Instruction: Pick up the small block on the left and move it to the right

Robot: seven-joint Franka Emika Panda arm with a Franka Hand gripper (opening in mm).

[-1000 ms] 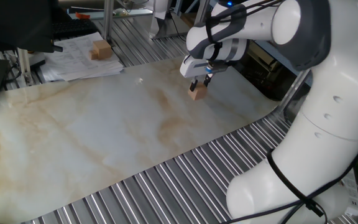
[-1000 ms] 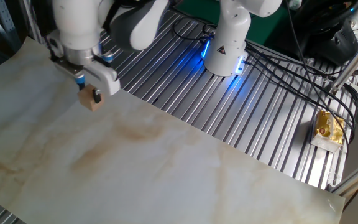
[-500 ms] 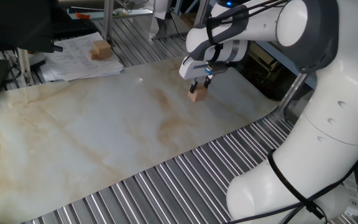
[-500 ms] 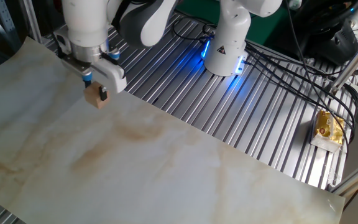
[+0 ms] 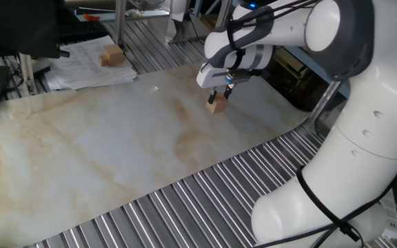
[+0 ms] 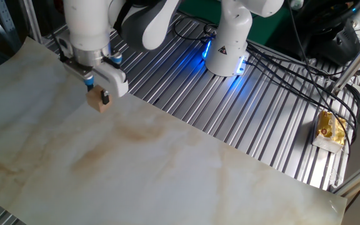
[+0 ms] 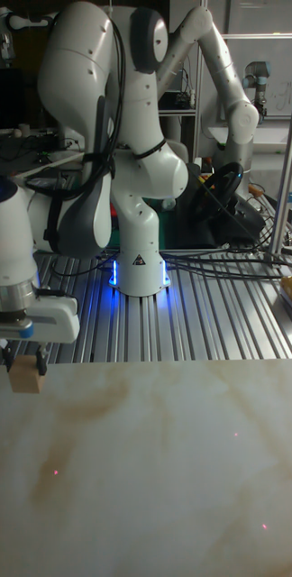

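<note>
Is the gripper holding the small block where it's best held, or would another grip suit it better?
The grip looks sound. The gripper comes straight down and clamps the small block on two opposite flat side faces near its top. It is a plain cube, so parallel faces suit the fingers and the bottom stays free for setting down.

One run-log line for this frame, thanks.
phase: carry | pincer: shut on small block | block: lifted above marble board
</note>
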